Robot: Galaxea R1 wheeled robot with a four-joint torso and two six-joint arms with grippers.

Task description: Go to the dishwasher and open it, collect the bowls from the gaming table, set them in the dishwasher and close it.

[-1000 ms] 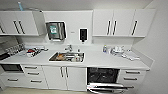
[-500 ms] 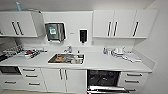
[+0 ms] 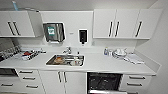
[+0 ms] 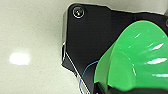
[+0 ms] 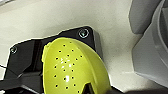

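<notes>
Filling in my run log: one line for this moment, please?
facing kitchen counter | dishwasher open, below counter right of sink | left pincer: green bowl | right pincer: yellow bowl

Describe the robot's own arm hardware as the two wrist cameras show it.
Left wrist: a wide matte black plate with rounded corners, a round silvery fitting at one corner, and a thin blue cable looping at its edge. Right wrist: a similar black plate, round fittings at two corners, beside a smooth grey rounded housing.
</notes>
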